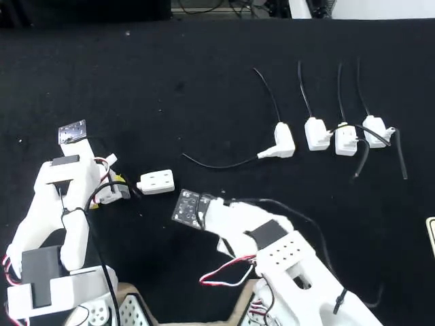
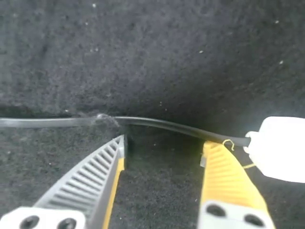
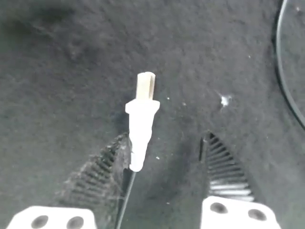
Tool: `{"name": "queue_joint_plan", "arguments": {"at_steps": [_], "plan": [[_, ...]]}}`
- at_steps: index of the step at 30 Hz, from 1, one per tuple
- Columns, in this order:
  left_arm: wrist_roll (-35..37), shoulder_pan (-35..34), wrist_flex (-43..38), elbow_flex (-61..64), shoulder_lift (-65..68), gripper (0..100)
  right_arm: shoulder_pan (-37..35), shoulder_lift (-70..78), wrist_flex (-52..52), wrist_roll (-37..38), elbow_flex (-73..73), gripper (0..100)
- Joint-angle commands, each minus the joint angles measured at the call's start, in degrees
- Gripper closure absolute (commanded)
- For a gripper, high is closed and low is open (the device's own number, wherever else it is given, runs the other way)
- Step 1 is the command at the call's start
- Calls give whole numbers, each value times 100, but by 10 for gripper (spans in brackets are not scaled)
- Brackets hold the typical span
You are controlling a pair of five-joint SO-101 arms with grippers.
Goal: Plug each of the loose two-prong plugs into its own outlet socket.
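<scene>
A white outlet socket [image 1: 156, 181] lies left of centre on the black table. My left gripper [image 1: 112, 191] sits just left of it, open, its yellow-lined fingertips just short of the socket's black cable [image 2: 157, 124]. The socket body [image 2: 281, 148] lies just beyond one fingertip. My right gripper [image 1: 190, 208] is right of the socket and open [image 3: 167, 138]. A white two-prong plug [image 3: 142, 119] leans against one of its black fingers [image 3: 102, 174], prongs pointing away from the wrist. The other finger stands well apart from the plug.
At the back right, a white plug [image 1: 282, 144] lies on its side with its cable curving left. Three more white plug-and-socket units [image 1: 346, 139] sit in a row, with black cables running towards the far edge. The table's middle is black cloth.
</scene>
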Motion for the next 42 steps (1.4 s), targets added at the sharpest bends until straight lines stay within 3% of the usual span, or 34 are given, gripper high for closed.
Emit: {"name": "queue_joint_plan", "arguments": {"at_steps": [1, 6, 18, 23, 30, 42], "plan": [[44, -119, -70, -31, -132, 744, 123, -66, -105, 53, -242, 770], [53, -119, -70, -31, -132, 744, 35, 119, -105, 18, -242, 770], [53, -119, -70, -22, -132, 744, 26, 2457, -290, -299, -1596, 790], [53, -119, -70, -31, -132, 744, 18, 2484, -290, -360, -1604, 791], [53, -119, -62, -31, -132, 744, -404, 2360, -299, -1389, -1727, 788], [53, -119, -62, -13, -132, 744, -70, 2369, -308, -1099, -1552, 790]]}}
